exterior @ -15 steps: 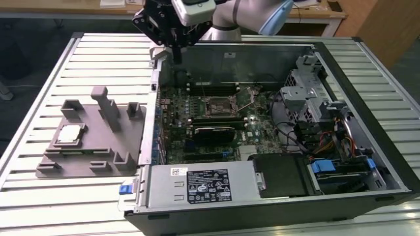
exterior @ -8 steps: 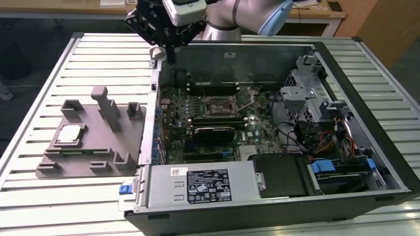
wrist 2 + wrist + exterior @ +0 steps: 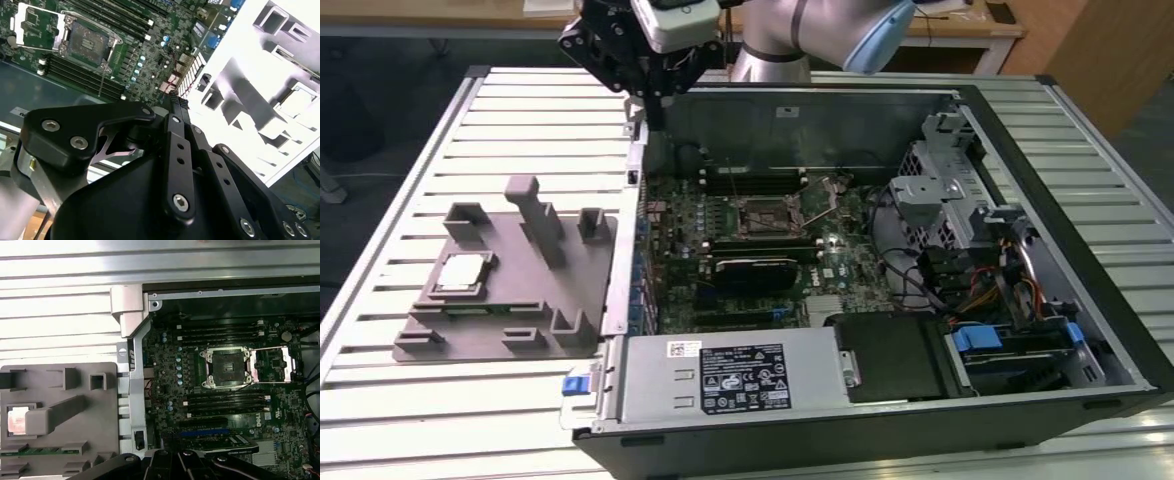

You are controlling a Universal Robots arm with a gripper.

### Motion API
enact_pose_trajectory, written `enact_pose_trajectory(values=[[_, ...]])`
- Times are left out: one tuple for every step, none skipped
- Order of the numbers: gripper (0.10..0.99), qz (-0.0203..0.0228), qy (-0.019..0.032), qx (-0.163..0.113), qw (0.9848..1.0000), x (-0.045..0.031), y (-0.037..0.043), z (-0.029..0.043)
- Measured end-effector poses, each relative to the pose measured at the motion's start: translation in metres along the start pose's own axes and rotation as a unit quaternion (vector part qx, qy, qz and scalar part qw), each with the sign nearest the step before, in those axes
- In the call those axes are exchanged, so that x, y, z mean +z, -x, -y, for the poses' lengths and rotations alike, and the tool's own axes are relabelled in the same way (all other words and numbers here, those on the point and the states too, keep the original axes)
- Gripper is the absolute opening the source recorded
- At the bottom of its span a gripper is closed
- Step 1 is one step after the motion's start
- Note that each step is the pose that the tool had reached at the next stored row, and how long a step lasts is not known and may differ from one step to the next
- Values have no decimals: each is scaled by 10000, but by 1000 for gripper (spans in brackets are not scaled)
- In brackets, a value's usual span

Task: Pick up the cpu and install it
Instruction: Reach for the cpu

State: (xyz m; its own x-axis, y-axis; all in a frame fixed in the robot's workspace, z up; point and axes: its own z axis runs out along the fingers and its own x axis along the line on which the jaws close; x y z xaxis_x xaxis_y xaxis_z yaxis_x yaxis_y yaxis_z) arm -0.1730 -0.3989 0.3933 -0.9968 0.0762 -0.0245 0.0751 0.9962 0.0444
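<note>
Gripper closed, empty. The cpu lies well apart in the grey fixture plate.
Probably light, stiff, slick-topped and fragile underneath, so pinch it by opposite rim edges.

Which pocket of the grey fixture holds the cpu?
The square pocket at the edge of the fixture on the exterior view's left: the cpu lies there, and no other pocket shows a silver square.

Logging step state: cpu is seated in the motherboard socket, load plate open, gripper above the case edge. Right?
No: the exterior view shows the cpu lying on the grey fixture plate beside the case, not in the socket. The rest holds.
</note>
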Motion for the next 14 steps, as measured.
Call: enact_pose_trajectory(values=[[106,0,0,0,10000,-1,-15,1],[106,0,0,0,10000,-1,-31,2],[106,0,0,0,10000,-1,-48,3],[106,0,0,0,10000,-2,-63,5],[106,0,0,0,10000,-2,-79,6],[106,0,0,0,10000,-2,-94,7],[106,0,0,0,10000,-3,-108,8],[106,0,0,0,10000,-3,-122,9],[106,0,0,0,10000,-4,-137,10],[106,0,0,0,10000,-4,-151,11],[106,0,0,0,10000,-4,-163,12],[106,0,0,0,10000,-4,-171,13],[106,0,0,0,10000,-5,-179,13],[106,0,0,0,10000,-5,-186,14]])
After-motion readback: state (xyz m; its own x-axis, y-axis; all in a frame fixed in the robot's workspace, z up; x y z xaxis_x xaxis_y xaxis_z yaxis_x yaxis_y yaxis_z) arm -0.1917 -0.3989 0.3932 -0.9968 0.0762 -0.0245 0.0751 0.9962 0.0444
